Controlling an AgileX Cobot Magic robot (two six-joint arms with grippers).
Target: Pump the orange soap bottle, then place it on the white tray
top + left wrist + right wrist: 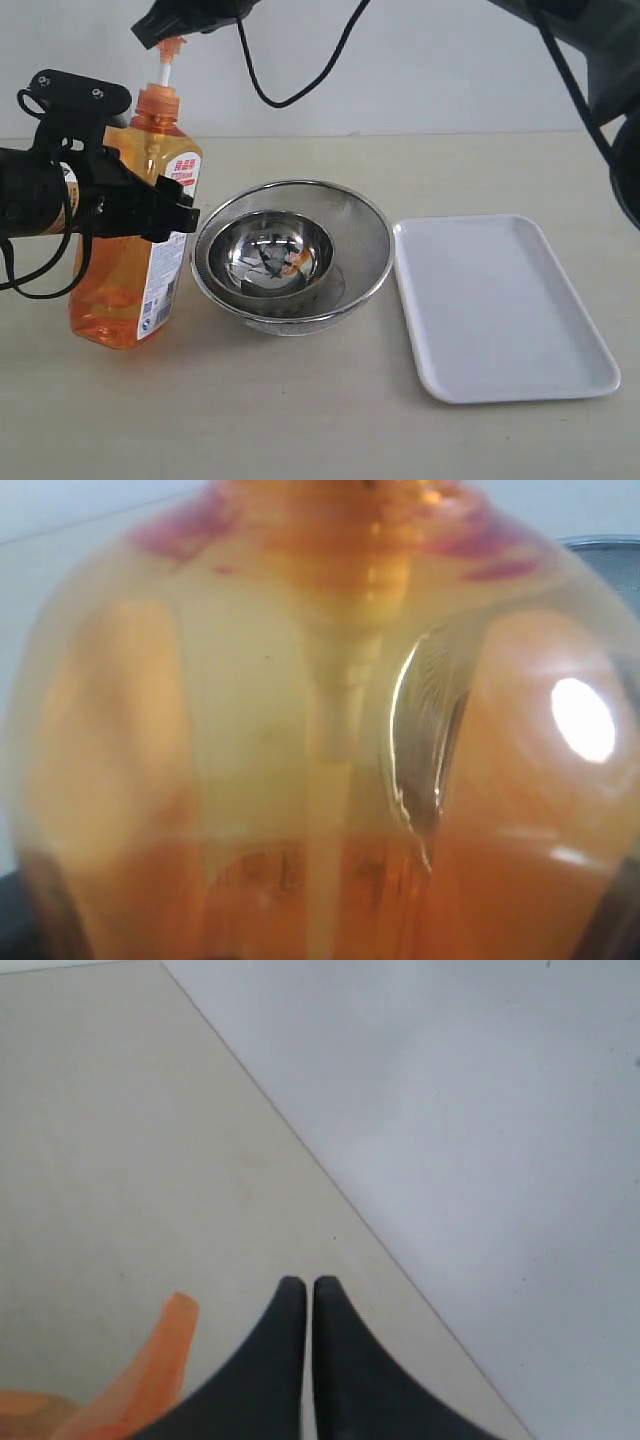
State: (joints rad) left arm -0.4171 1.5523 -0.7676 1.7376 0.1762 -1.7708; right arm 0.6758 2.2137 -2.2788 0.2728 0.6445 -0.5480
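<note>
The orange soap bottle (130,270) stands on the table at the left, leaning slightly, its pump head (173,46) raised on a white stem (165,72). My left gripper (140,205) is shut on the bottle's upper body from the left. In the left wrist view the bottle (300,730) fills the frame and blurs out the left gripper (320,930). My right gripper (152,36) is moving just over the pump head, jaws shut with nothing between them. In the right wrist view the right gripper (305,1286) has the orange nozzle (165,1345) beside it. The white tray (500,305) lies empty at the right.
A steel mesh bowl (355,225) with a smaller steel bowl (245,250) inside sits between the bottle and the tray, close to the bottle. Black cables (300,90) hang from above at the back. A pale wall runs behind the table.
</note>
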